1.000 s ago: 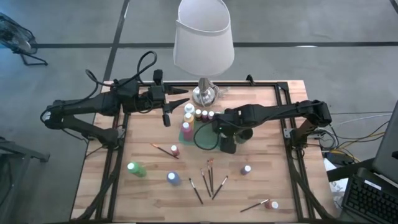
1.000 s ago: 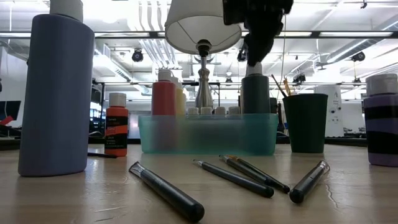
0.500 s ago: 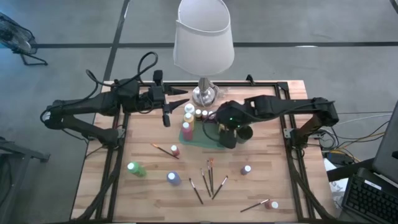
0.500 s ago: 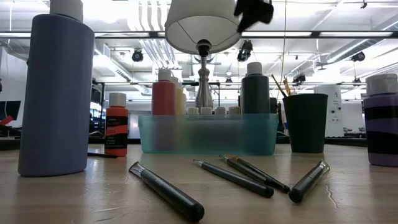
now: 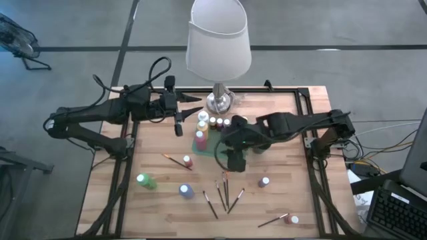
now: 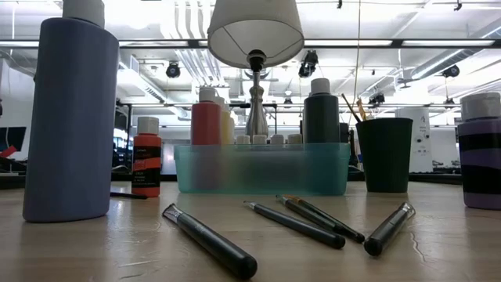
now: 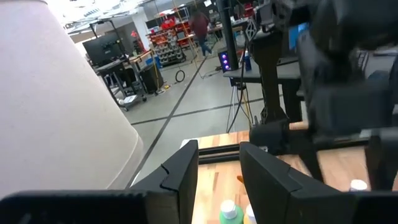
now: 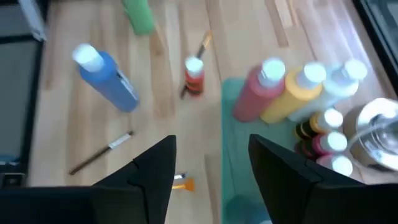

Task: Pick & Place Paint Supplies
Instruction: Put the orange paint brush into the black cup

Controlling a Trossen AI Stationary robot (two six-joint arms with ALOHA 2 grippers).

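My right gripper (image 5: 230, 162) hangs over near edge of teal bin (image 6: 262, 168), fingers apart, empty. Brushes (image 5: 225, 190) lie just past it on table (easy pick). I raise right gripper clear of bin. Left gripper (image 5: 179, 128) waits near lamp (image 5: 218, 40), fingers apart, empty.

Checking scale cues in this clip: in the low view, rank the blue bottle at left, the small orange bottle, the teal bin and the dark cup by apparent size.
1. Blue bottle, though it stands nearest the camera, which inflates it.
2. Teal bin.
3. Dark cup.
4. Small orange bottle.
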